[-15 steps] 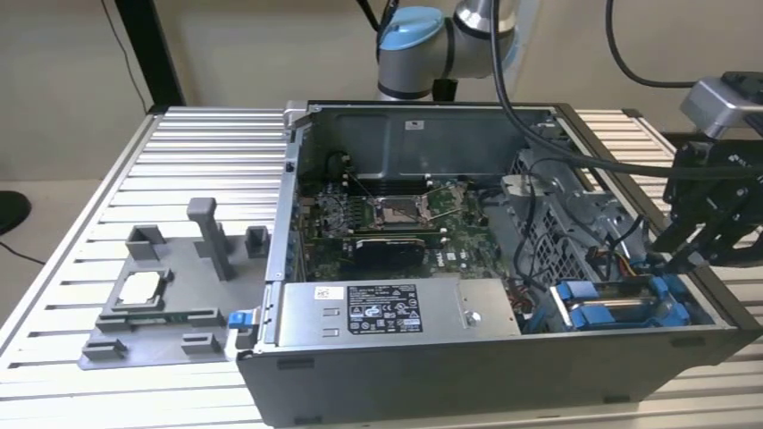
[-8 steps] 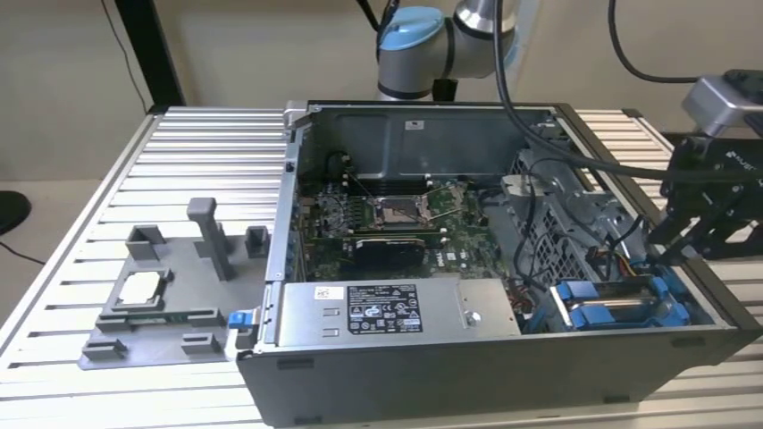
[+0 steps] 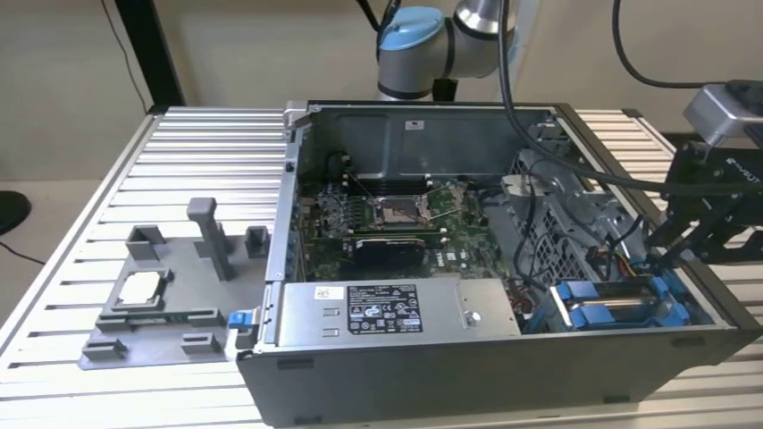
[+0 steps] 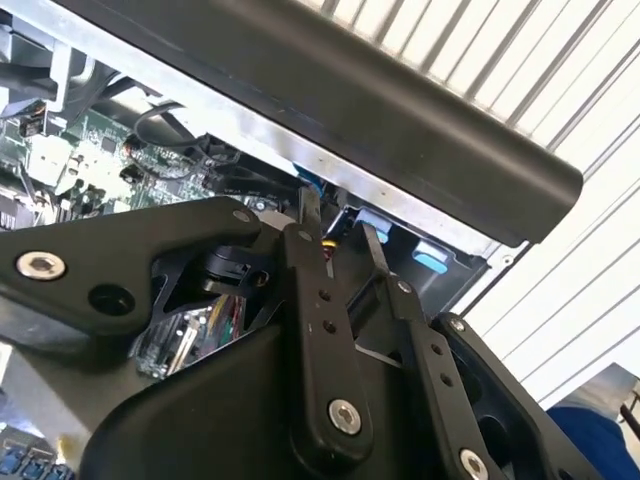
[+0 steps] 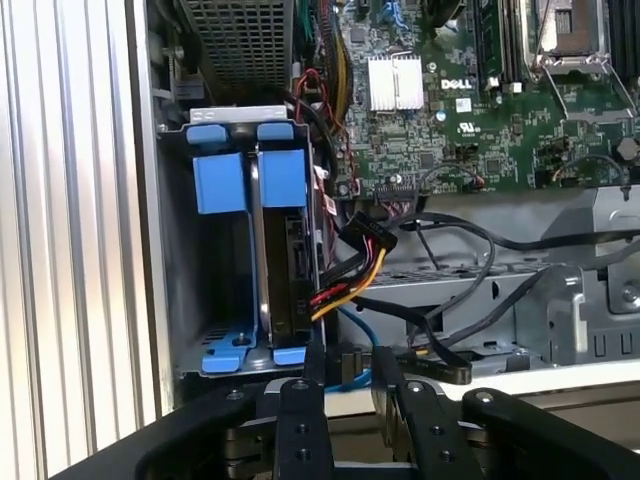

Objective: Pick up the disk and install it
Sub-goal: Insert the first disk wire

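Note:
The disk, a grey drive in a blue plastic frame, stands on edge inside the drive bay of the open computer case. In the exterior view the disk sits in the case's front corner on that view's right. My gripper hangs just off the bay's end, its two black fingers apart with nothing between them, and it touches nothing. In the second wrist view the gripper points at the blue frame under the case wall. The gripper reaches in over the case's right-hand wall.
A black connector with red, yellow and orange wires and loose black cables lie beside the bay. The motherboard and a long grey box with stickers fill the case. A grey fixture holding a small chip sits on the slatted table.

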`<state>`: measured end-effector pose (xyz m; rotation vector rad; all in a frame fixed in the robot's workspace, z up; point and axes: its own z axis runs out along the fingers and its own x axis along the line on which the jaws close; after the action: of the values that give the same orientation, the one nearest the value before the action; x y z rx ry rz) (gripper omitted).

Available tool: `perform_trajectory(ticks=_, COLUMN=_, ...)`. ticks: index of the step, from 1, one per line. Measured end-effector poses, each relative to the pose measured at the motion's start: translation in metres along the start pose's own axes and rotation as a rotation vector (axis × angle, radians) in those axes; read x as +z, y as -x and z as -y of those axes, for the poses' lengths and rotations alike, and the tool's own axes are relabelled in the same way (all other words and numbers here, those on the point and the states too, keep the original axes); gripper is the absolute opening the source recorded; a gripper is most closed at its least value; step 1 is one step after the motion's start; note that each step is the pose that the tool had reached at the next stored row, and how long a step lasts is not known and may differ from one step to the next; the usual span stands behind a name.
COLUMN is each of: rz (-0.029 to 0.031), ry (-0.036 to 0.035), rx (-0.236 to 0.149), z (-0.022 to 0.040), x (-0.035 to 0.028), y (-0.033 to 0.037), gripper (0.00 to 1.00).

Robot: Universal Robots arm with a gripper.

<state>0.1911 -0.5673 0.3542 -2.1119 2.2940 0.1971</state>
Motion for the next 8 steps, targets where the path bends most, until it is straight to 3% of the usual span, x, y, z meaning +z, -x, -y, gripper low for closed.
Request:
perform_trajectory(ticks=3, rz=0.0056, ry=0.0017, rx=0.010, z=0.0002, x=0.0016, y=-0.0001, gripper=1.00)
perform_trajectory(ticks=8, rz=0.0056, ry=0.0017, rx=0.011, z=0.0002, x=0.0017, y=-0.0001, gripper=1.00)
